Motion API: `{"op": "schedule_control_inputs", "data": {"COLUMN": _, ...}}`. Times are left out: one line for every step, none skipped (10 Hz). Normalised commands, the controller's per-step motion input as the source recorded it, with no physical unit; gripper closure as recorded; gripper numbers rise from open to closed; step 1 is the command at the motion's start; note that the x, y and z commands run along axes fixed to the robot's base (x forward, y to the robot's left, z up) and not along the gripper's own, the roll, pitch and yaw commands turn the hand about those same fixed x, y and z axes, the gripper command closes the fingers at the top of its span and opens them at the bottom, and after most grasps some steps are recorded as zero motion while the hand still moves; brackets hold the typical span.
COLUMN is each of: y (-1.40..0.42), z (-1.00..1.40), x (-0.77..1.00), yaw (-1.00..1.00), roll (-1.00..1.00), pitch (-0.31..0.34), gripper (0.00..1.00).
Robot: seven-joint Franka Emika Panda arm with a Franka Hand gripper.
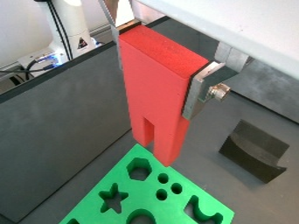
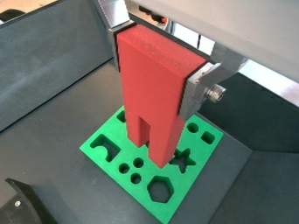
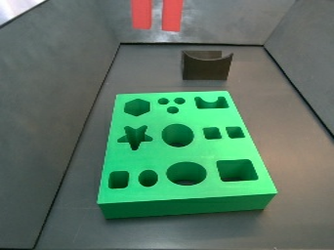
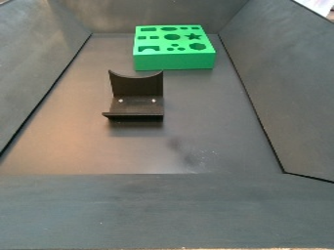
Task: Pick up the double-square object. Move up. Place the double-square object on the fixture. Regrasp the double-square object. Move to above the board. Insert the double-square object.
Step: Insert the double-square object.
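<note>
Dark grey floor (image 4: 196, 127) of a walled bin, matte and bare apart from two things; room enough all round.

Green board (image 3: 183, 146) lying flat, full of shaped holes, paired square holes toward its 3 o'clock edge in a side view. Solid and heavy by the look, unlikely to shift under a push.

Fixture (image 4: 135, 96) standing well apart from the board, at 12 o'clock beyond it in a side view (image 3: 205, 63), notch upward, nothing in it.

Double-square object (image 1: 158, 87) hanging high over the board, prongs down, only its two red tips showing at the top edge of a side view (image 3: 155, 13). Rigid plastic, light, smooth-faced and probably a little slippery; no fragility apparent. Best held on the flat sides of the solid upper end, away from the slot, as now.

Gripper (image 2: 162, 54) clenched on that upper end in both wrist views, silver finger (image 1: 201, 87) pressed flat against one face. Seemingly regrasped already, insertion not yet begun.
</note>
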Motion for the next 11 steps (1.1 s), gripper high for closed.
{"op": "schedule_control_inputs", "data": {"y": -0.04, "z": -0.01, "x": 0.09, "yaw": 0.0, "roll": 0.0, "pitch": 0.0, "gripper": 1.0}}
{"op": "schedule_control_inputs", "data": {"y": -0.05, "z": -0.05, "x": 0.1, "yaw": 0.0, "roll": 0.0, "pitch": 0.0, "gripper": 1.0}}
{"op": "schedule_control_inputs", "data": {"y": -0.06, "z": -0.06, "x": 0.18, "yaw": 0.0, "roll": 0.0, "pitch": 0.0, "gripper": 1.0}}
{"op": "schedule_control_inputs", "data": {"y": -0.05, "z": -0.07, "x": 0.11, "yaw": 0.0, "roll": 0.0, "pitch": 0.0, "gripper": 1.0}}
{"op": "schedule_control_inputs", "data": {"y": -0.05, "z": -0.07, "x": 0.18, "yaw": 0.0, "roll": 0.0, "pitch": 0.0, "gripper": 1.0}}
{"op": "schedule_control_inputs", "data": {"y": -0.11, "z": -0.16, "x": 0.07, "yaw": 0.0, "roll": 0.05, "pitch": -0.034, "gripper": 1.0}}
{"op": "schedule_control_inputs", "data": {"y": -0.1, "z": -0.24, "x": 0.28, "yaw": 0.0, "roll": 0.1, "pitch": -0.086, "gripper": 1.0}}
{"op": "schedule_control_inputs", "data": {"y": -0.04, "z": -0.24, "x": 0.37, "yaw": 0.0, "roll": 0.11, "pitch": -0.12, "gripper": 1.0}}
{"op": "schedule_control_inputs", "data": {"y": 0.0, "z": -0.22, "x": 0.52, "yaw": 0.03, "roll": 0.09, "pitch": -0.107, "gripper": 1.0}}
{"op": "schedule_control_inputs", "data": {"y": 0.0, "z": -0.23, "x": 0.54, "yaw": 0.04, "roll": 0.09, "pitch": -0.1, "gripper": 1.0}}
{"op": "schedule_control_inputs", "data": {"y": 0.0, "z": -0.23, "x": 0.64, "yaw": 0.07, "roll": 0.1, "pitch": -0.087, "gripper": 1.0}}
